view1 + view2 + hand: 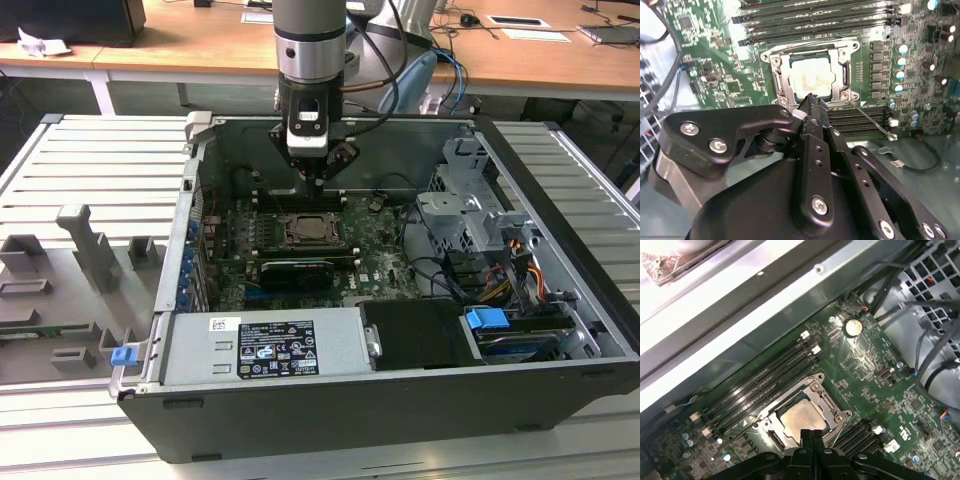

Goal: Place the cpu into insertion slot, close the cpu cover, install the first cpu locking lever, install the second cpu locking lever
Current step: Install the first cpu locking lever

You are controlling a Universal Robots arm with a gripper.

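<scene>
Silvery-beige cpu (812, 80) sits flat in the motherboard socket, seen in both wrist views. cpu cover (782, 77) is down around it, the frame lying flat and the chip's top showing through the square opening. A thin wire locking lever (871, 120) slants away from one socket corner across the neighbouring memory slots (815, 20), not lying along the frame.

End effector (811, 98): black fingers pressed together, nothing seen between them. The tip is at the socket's near edge, beside the cover; I cannot tell whether it touches. In the exterior view the end effector (318, 180) hangs in the upper middle of the frame, pointing down into the open computer case (330, 420), over the green motherboard (375, 245) just behind the socket.

The case lies on its side on a slotted metal desk (90, 150). Grey power supply box (265, 345) with a black label runs along the case's front edge, lower middle of the frame. The drive cage (470, 200) and bundled cables are toward the exterior view's right. Grey holders (90, 245) stand on the desk at the exterior view's left, with a small blue clip (123, 354) near the case corner.
</scene>
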